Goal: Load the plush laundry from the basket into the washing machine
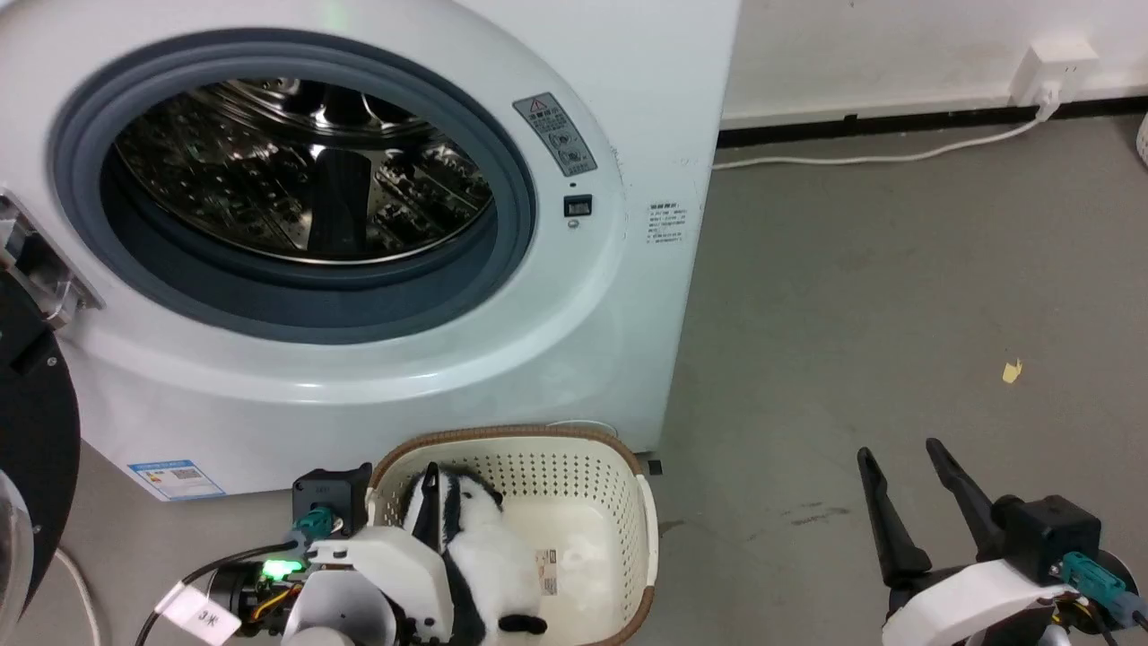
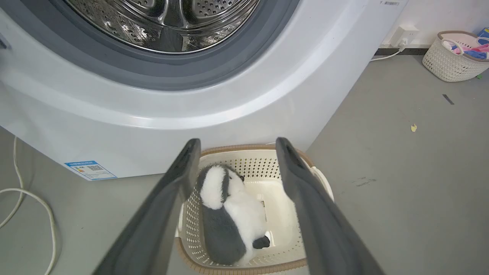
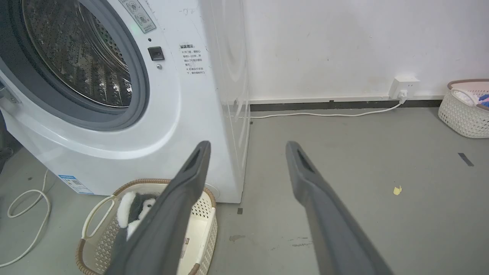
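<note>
The right gripper [image 1: 899,449] has two long, tapering dark grey fingers, each with a narrow slot near the tip, and the left gripper [image 2: 237,142] looks the same. Behind the right one sits a black box [image 1: 1047,529] with a teal plug [image 1: 1090,574] on a smooth white shell [image 1: 960,597]. The left wrist carries a lit green lamp [image 1: 280,567], thin orange wires [image 1: 269,601] and a black cable [image 1: 206,570] with a white tag [image 1: 197,615].
</note>
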Controlling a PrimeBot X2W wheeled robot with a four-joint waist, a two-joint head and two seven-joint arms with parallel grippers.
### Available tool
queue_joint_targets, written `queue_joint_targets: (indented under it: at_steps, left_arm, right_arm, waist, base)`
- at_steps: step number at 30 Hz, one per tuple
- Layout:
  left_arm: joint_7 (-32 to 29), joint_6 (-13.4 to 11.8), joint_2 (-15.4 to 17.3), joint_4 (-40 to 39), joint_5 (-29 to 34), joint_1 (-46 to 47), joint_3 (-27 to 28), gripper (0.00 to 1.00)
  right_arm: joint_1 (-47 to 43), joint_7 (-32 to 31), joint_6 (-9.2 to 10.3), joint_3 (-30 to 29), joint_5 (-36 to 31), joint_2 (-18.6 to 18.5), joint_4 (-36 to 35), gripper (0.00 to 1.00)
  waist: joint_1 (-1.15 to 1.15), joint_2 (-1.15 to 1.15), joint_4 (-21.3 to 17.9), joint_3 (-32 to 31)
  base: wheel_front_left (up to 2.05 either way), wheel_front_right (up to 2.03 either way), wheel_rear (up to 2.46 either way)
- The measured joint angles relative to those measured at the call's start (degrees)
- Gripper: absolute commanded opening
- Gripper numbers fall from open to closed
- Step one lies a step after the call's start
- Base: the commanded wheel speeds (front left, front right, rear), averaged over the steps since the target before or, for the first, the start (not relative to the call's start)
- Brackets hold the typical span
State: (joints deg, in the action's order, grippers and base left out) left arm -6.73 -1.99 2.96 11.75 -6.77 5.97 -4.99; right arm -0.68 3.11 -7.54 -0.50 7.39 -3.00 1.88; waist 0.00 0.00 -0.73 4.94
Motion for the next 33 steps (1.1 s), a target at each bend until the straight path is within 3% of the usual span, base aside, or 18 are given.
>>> queue_joint_targets:
  at_steps: [33]
  left_arm:
    - [-5.84,-2.49,0.12,20.25,-6.89,13.94,-5.26,1.00]
  right_arm:
    - [2.58,2.20,0.00,-3.53,6.67,0.00,-3.58,1.00]
  waist:
    - [0.01,0.00,-0.92,16.54]
  base:
    - [0.00,0.00,0.00]
